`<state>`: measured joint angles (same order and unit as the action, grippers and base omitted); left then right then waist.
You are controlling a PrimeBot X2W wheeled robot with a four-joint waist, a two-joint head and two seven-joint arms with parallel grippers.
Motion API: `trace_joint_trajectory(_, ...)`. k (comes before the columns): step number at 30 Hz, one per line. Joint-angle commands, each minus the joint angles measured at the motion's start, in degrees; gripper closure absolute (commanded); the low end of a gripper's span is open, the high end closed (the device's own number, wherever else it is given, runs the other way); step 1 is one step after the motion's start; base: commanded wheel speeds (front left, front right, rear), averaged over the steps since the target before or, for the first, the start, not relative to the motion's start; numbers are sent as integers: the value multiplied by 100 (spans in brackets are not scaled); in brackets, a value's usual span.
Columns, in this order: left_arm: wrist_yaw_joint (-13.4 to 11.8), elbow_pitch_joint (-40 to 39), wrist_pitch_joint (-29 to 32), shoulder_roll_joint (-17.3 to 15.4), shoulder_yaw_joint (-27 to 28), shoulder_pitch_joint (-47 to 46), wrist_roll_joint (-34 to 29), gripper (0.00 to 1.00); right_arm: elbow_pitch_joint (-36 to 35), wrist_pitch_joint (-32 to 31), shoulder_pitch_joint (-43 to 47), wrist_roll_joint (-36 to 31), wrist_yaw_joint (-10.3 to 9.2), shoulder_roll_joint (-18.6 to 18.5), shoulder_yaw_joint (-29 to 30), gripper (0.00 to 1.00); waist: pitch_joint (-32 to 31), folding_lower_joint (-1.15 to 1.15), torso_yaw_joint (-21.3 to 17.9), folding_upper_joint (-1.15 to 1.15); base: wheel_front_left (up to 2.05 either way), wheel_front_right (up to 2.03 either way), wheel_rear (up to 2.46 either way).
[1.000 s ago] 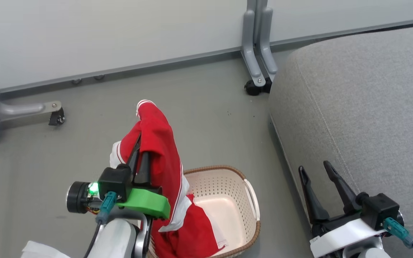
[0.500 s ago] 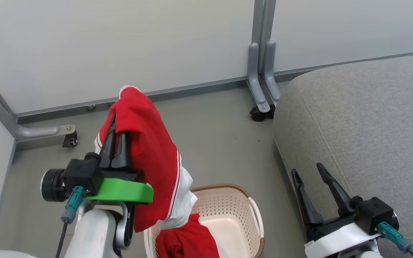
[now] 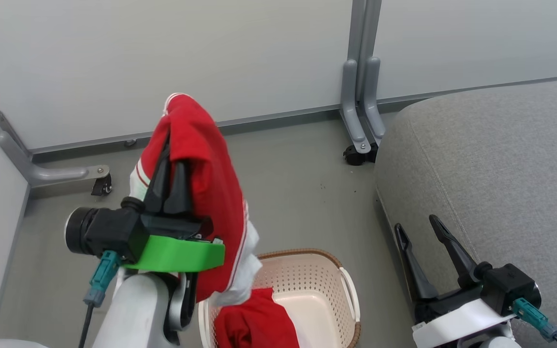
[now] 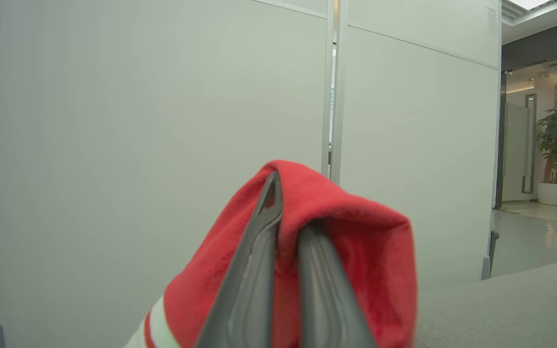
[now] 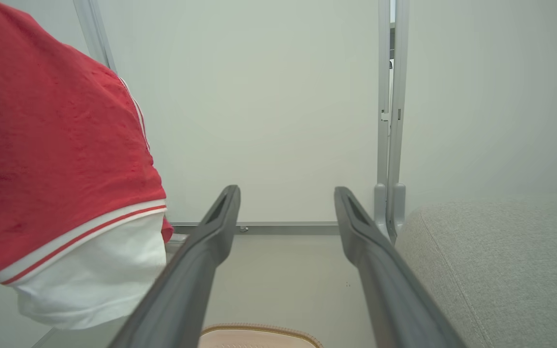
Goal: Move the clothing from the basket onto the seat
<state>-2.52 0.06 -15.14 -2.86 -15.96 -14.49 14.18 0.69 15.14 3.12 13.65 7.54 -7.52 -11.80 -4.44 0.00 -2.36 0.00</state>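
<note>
Head view: my left pincer is clamped tight on one red garment, raised above the basket, which sits on the floor below this pincer and to its right. The cloth drapes over my fingertips and hangs down past my wrist on the right side. Its white panel and striped trim are lowest, just over the basket's left rim. A second red garment lies inside the basket, against its left wall. My right pincer holds nothing, jaws spread wide, and hovers at the left edge of the seat, which stretches off to its right. The basket stands between my two pincers, near the seat. Ahead of both pincers is a pale partition wall.
</note>
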Motion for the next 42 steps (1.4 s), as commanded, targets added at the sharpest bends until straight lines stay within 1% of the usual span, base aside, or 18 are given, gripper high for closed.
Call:
trace_joint_trajectory(1, -59, -86, -1, -7, -106, -86, 76, 100, -29, 1, 30, -23, -10, 6, 11, 0, 11, 0, 21, 0, 0, 0, 0)
trace_joint_trajectory(4, -163, -190, -1, -10, -408, -84, 156, 100, -6, 1, 91, -33, -10, -6, -8, 0, -1, 0, 40, 0, 0, 0, 0)
trace_joint_trajectory(8, -217, -157, -1, -12, -731, -137, 204, 100, -4, 1, 85, -46, -10, 0, -10, 0, -8, 0, 48, 0, 0, 0, 0)
trace_joint_trajectory(14, -267, -82, -1, -11, -866, -183, 226, 100, -60, 1, 36, -43, -10, -30, -48, 0, 9, 0, 38, 0, 0, 0, 0)
trace_joint_trajectory(20, -309, -78, -1, -11, -932, -236, 256, 100, -142, 1, 14, -7, -10, -153, -169, 0, 32, 0, 56, 0, 0, 0, 0)
trace_joint_trajectory(26, -334, -52, -1, -11, -1030, -279, 276, 100, -387, 1, -133, 42, -10, -487, -693, 0, 56, 0, 96, 0, 0, 0, 0)
trace_joint_trajectory(35, -371, -51, -1, -11, -1159, -295, 359, 100, -772, 1, -519, 196, -10, -1083, -1740, 0, 62, 0, 160, 0, 0, 0, 0)
trace_joint_trajectory(37, -373, -50, -1, -11, -1193, -294, 376, 100, -804, 1, -639, 196, -10, -1184, -1953, 0, 65, 0, 169, 0, 0, 0, 0)
trace_joint_trajectory(42, -364, -38, -1, -11, -1258, -315, 396, 100, -784, 1, -891, 185, -10, -1322, -2249, 0, 71, 0, 201, 0, 0, 0, 0)
